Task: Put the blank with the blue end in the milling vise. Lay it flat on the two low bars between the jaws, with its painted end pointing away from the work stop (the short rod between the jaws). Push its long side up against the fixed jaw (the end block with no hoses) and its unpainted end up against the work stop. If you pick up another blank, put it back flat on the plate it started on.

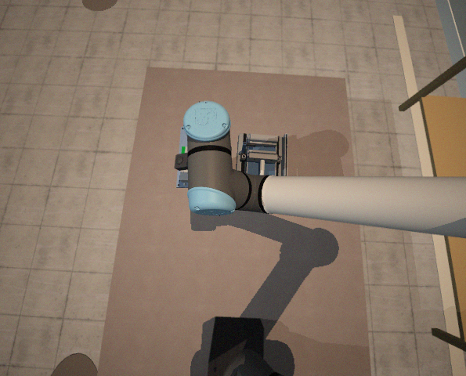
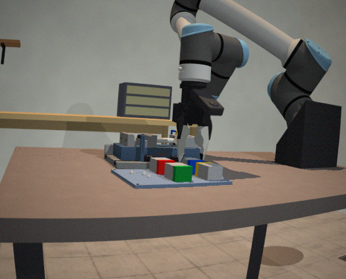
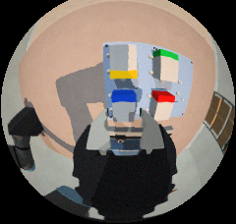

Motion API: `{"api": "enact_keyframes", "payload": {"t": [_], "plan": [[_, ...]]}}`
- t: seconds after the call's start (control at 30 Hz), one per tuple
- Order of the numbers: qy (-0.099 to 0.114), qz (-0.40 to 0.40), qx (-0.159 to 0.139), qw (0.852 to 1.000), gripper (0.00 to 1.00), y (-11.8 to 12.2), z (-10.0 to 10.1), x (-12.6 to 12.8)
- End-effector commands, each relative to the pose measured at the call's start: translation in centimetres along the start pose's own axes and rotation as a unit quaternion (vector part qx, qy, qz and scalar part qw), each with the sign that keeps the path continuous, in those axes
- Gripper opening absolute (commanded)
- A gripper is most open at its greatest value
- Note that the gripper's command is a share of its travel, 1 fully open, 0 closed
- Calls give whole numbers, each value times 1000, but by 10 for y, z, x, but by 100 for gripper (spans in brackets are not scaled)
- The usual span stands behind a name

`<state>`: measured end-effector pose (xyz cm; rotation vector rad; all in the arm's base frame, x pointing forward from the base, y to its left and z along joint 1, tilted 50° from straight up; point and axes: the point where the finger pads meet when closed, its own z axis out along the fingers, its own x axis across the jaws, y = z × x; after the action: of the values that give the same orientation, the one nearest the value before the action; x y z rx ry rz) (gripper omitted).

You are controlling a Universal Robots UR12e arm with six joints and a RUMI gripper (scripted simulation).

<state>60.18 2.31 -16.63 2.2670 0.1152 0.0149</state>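
Brown counter (image 2: 77, 192) carries a pale blue plate (image 3: 145, 62); the grey rectangular blank with the blue end (image 3: 123, 97) lies flat on it, directly under the hand (image 3: 126, 117), whose fingers stand part-open astride it, gripping nothing. I'd close squarely on its long sides and lift straight up

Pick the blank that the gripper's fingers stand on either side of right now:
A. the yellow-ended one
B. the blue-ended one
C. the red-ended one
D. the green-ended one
B: in the wrist view the two fingers flank the blue-ended blank, while the yellow-ended blank, the green-ended blank and the red-ended blank lie apart from them on the plate.
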Motion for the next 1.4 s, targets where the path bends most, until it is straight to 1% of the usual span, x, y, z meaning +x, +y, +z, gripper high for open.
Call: {"api": "enact_keyframes", "payload": {"t": [0.0, 0.03, 1.37], "plan": [[-1, -1, 0, 1000, 40, 0, 1, -1], [-1, -1, 0, 1000, 0, 0, 1, -1], [-1, -1, 0, 1000, 0, 0, 1, -1]]}}
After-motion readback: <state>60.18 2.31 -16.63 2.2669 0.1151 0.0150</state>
